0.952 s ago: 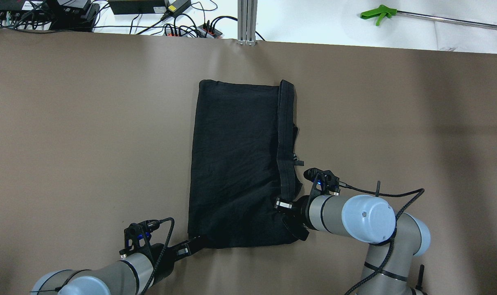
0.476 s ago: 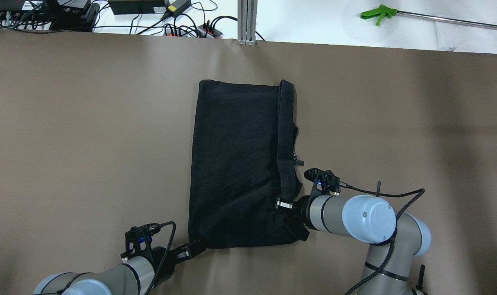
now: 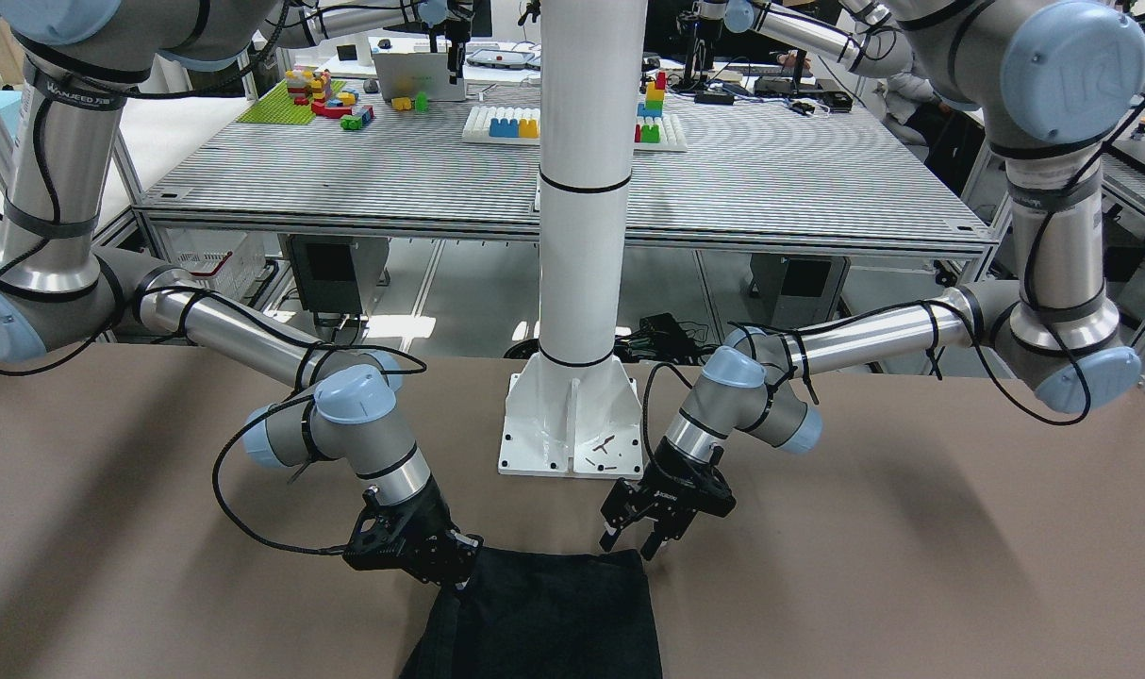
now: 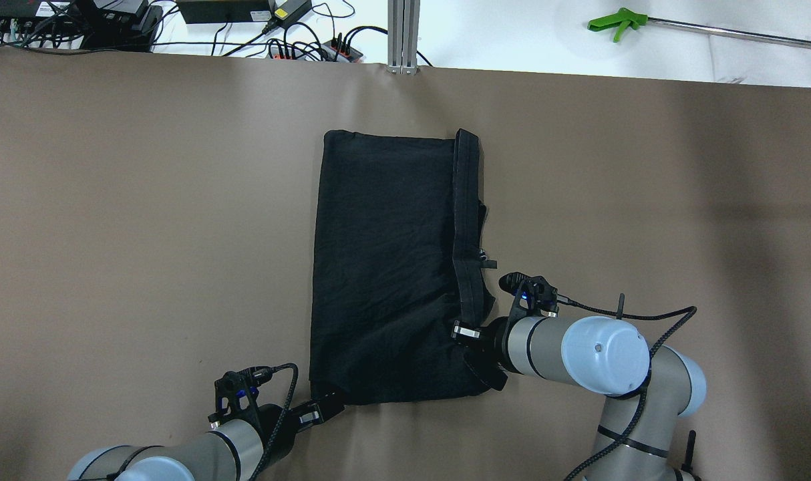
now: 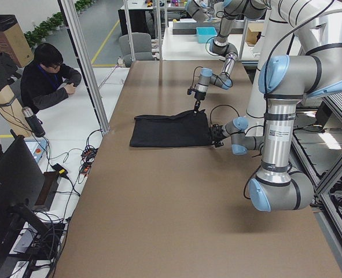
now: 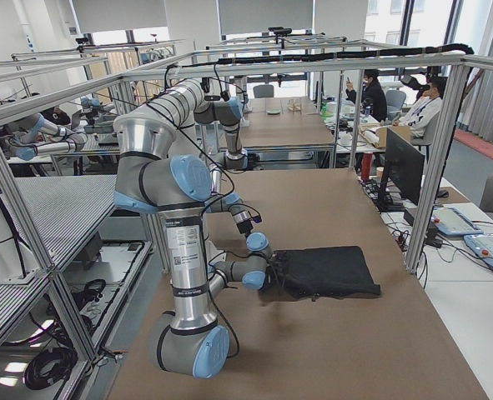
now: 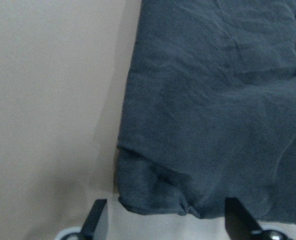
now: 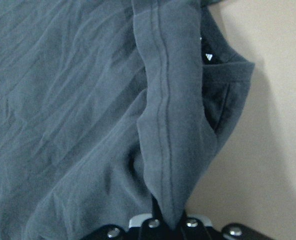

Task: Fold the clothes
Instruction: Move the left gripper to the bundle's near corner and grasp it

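Black garment lies flat mid-table; right gripper is pinched on its near-right hem band while left gripper sits wide open and empty at the near-left corner, so lifting now would probably drag one side and skew the fold.

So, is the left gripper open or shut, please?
Open: on the left gripper, both fingers stand apart, a corner of the black garment between them.

The long table with a matte brown top bears a plain black soft fabric garment, spread as a rough rectangle near its middle. A white metal pillar's base plate stands nearby, apart from the cloth.
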Motion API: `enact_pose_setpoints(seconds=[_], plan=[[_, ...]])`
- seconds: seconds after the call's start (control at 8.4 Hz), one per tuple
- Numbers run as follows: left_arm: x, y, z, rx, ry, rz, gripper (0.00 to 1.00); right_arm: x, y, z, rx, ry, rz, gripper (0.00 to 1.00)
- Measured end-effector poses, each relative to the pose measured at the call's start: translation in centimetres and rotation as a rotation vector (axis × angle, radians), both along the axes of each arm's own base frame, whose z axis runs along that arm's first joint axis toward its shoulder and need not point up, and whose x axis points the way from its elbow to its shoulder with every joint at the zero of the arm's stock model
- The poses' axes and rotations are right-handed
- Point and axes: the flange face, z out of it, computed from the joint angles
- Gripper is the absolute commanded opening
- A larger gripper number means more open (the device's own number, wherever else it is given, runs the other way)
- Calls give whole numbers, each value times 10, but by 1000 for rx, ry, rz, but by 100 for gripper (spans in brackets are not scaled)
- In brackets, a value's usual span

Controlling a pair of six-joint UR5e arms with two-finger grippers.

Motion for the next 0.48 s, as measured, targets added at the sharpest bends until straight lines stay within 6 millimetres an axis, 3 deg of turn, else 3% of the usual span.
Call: enact_pose_setpoints(seconds=[0.12,0.36,0.48], plan=[[-2,-4,0,-1,0,-7,53,0,0,-1,1,-1,0,0],[-5,-11,2,-2,-2,-20,58,-1,1,-1,1,-1,-1,0],[-4,-13,5,-2,-9,-22,55,-1,1,-1,1,-1,-2,0]])
